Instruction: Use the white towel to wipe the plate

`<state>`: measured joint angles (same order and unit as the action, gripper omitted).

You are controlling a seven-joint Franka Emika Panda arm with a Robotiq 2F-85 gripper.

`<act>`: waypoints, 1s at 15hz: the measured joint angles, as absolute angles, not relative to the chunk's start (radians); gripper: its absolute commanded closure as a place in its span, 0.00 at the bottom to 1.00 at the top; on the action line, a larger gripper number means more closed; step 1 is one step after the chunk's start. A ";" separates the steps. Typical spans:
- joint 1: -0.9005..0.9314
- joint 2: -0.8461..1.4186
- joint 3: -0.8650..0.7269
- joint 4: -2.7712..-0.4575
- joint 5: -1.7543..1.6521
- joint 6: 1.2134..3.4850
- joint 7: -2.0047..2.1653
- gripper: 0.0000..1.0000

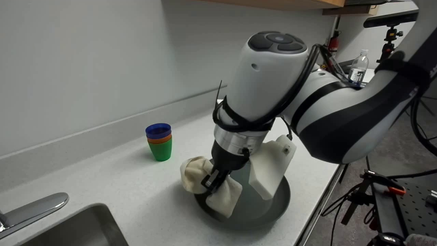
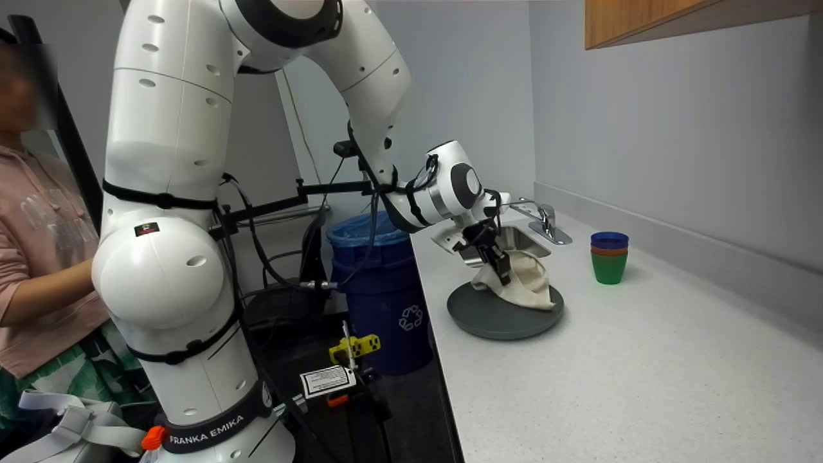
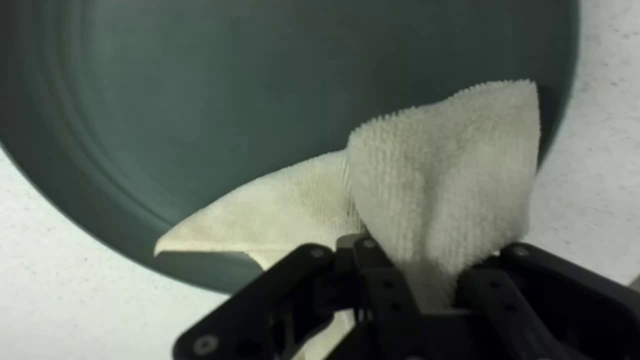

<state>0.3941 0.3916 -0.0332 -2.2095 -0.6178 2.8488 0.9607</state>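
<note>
The cream-white towel (image 1: 194, 174) is bunched in my gripper (image 1: 212, 182), its folds hanging out on both sides of the fingers. In the wrist view the towel (image 3: 440, 160) rises between the jaws of the gripper (image 3: 430, 272), which are shut on it, while another fold spreads to the left over the plate. Beneath is the dark grey-green plate (image 3: 225, 75), lying on the counter. From an exterior view, the towel (image 2: 524, 283) drapes onto the sink-side part of the plate (image 2: 488, 321), with the gripper (image 2: 501, 273) tilted down above it. The fingertips themselves are partly hidden by cloth.
Stacked blue, orange and green cups (image 1: 161, 147) stand on the counter near the wall, beside the plate. A sink (image 1: 102, 218) and faucet (image 1: 44, 205) lie beyond. Overhead hangs a wooden cabinet (image 2: 649, 22). Off the counter's edge are a blue bin (image 2: 386, 276) and a person (image 2: 45, 225).
</note>
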 measured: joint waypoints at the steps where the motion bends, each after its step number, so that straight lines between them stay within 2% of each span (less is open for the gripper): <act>1: 0.407 0.373 -0.033 -2.209 -0.623 2.859 0.965 0.98; 7: 0.459 0.307 -0.010 -2.209 -0.633 2.954 0.973 0.96; 11: 0.431 0.320 0.092 -2.233 -0.542 3.030 0.934 0.96; 12: 0.409 0.330 0.138 -2.242 -0.499 3.036 0.909 0.61; 13: 0.384 0.342 0.183 -2.250 -0.462 3.036 0.885 0.60; 15: 0.339 0.366 0.250 -2.260 -0.421 3.023 0.844 0.46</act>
<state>0.3393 0.3665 0.2502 -2.2596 -0.4214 3.0225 0.8438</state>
